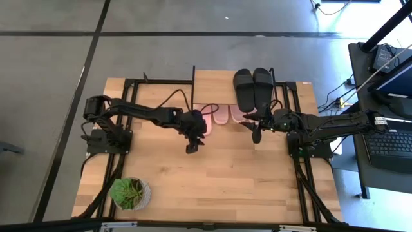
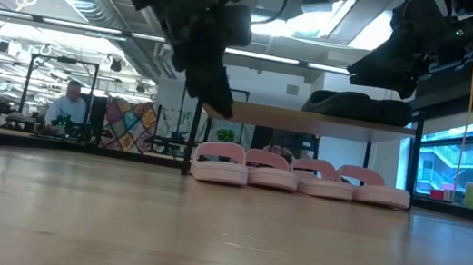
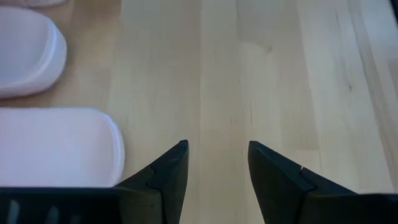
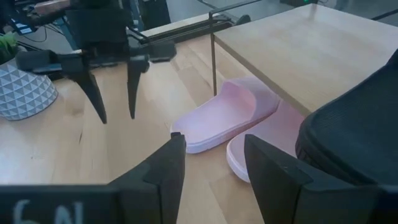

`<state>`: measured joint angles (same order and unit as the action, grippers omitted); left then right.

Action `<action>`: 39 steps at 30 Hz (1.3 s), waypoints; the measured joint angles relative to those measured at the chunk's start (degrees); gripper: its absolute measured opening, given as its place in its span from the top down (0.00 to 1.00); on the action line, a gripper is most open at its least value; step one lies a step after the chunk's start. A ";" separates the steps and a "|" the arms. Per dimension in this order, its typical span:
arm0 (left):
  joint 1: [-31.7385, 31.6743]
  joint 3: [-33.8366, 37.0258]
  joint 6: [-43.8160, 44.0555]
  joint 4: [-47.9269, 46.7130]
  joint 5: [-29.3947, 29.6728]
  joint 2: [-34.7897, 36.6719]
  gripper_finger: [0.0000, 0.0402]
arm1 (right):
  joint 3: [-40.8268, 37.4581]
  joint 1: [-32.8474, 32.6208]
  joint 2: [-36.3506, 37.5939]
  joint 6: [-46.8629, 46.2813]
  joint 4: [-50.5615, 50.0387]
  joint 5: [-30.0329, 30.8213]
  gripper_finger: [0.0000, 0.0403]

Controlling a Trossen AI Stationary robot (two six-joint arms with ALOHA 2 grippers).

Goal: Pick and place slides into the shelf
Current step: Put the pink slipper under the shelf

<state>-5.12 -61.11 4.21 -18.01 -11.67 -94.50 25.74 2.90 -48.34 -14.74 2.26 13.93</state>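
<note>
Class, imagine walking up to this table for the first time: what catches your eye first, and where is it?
Four pink slides lined up in a row under the shelf, with two black slides on its plank top. Just in front, the left gripper and right gripper hang open and empty above the table.

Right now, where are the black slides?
High view: the black slides lie side by side on the shelf top's right end, above the pink slides.

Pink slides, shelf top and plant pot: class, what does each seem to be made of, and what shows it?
Pink slides: probably moulded foam or soft rubber; matte, rounded, seamless.
Shelf top: light wood, going by its grain lines; legs look like thin black metal.
Plant pot: possibly ceramic or plastic; pale, faceted triangular relief. Uncertain.
</note>
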 joint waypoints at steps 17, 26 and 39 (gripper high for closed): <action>0.82 5.70 1.46 15.34 11.42 -1.85 0.61 | 0.00 -0.01 -0.02 -0.02 0.01 0.07 0.59; 1.01 5.70 1.75 16.47 10.65 -8.03 0.61 | 0.00 0.00 -0.07 -1.55 -1.10 0.10 0.59; 0.90 5.67 1.91 13.93 16.53 -8.41 0.61 | 0.00 0.00 -0.07 -1.40 -1.40 0.09 0.59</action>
<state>-4.22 -55.44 6.12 -4.08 4.86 -102.91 25.74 2.90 -48.40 -16.14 0.86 14.02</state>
